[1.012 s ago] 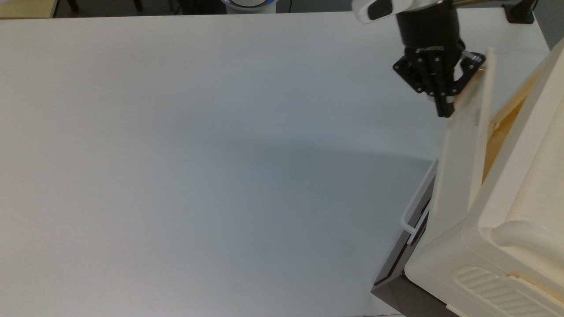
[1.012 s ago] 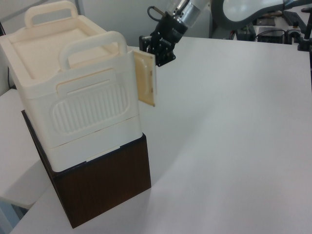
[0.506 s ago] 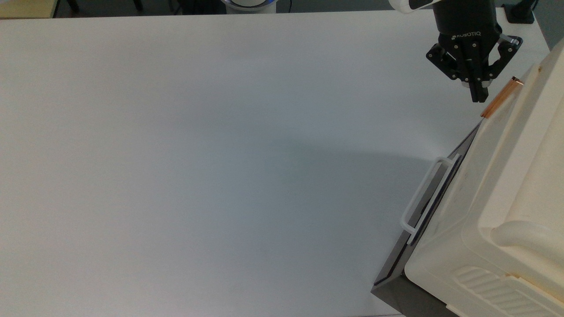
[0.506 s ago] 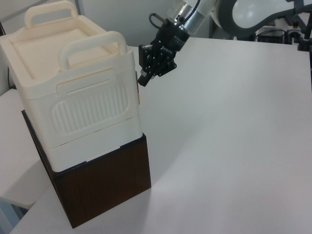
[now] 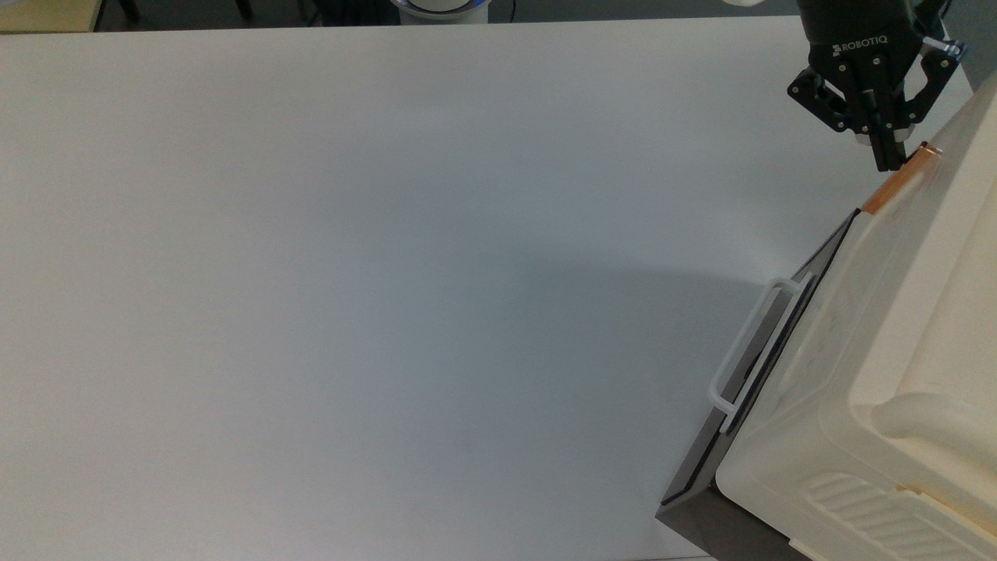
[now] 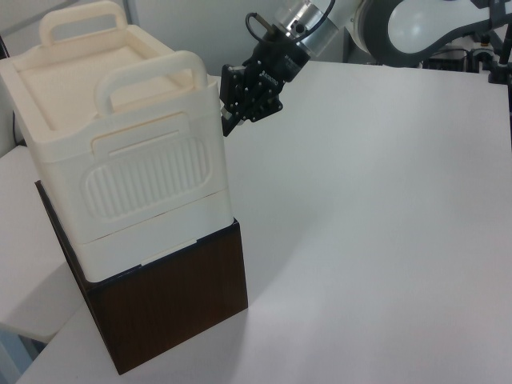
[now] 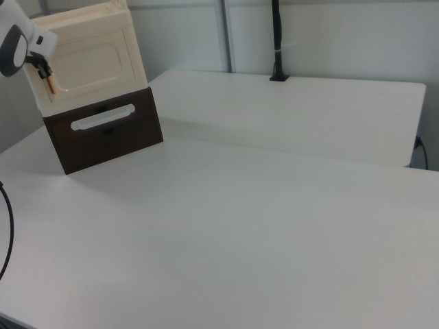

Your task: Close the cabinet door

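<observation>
Comparing with a second ago, I see the cabinet door (image 7: 92, 51) has swung from hanging well open to lying flat against the front of the cream cabinet (image 6: 152, 168). Half a second ago it was already nearly home; now the copper handle (image 5: 902, 179) sits tight along the cabinet's edge at the far right of the top view. In the right view the door fills its frame at the far left, above the dark drawer (image 7: 113, 133) with its white loop handle (image 7: 103, 117). I judge the closing essentially done, with perhaps a last press needed to seat it; I cannot tell whether any latch has caught.

My gripper (image 5: 889, 156) has followed the door in. Its fingers are drawn together into a narrow point, gripping nothing. In the top view the tips meet the far end of the copper handle, touching or as good as touching it. In the left view the gripper (image 6: 228, 128) sits right at the cabinet's front corner, so I read it as pushing with closed fingertips, not holding. The white table (image 5: 389, 273) lies bare around it.
</observation>
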Controlling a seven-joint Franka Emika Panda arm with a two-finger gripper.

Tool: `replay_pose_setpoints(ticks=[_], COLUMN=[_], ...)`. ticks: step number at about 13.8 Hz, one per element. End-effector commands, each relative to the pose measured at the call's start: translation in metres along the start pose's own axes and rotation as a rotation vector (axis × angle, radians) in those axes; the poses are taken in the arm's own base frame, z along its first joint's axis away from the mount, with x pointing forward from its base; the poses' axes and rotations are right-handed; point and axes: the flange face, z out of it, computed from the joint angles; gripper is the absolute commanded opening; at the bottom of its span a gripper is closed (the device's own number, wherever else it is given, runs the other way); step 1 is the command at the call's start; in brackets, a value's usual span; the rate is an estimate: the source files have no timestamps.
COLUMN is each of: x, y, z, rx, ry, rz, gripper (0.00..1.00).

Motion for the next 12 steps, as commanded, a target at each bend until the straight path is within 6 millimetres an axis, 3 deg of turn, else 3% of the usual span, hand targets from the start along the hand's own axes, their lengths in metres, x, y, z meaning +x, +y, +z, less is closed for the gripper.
replay_pose_setpoints(ticks=[1, 2, 3, 4, 6, 10, 12], x=[0.001, 0.013, 0.009, 0.011, 0.038, 0.088, 0.110], y=[-0.004, 0.003, 0.016, 0.033, 0.083, 0.167, 0.203], z=[0.008, -0.008, -0.008, -0.015, -0.030, -0.098, -0.125], rx=[0.033, 0.021, -0.015, -0.077, -0.242, -0.433, -0.500], ry=[0.030, 0.034, 0.012, -0.031, -0.156, -0.396, -0.487], rz=[-0.002, 0.002, -0.020, -0.081, -0.174, -0.325, -0.359], gripper=[0.07, 0.10, 0.10, 0.10, 0.11, 0.22, 0.34])
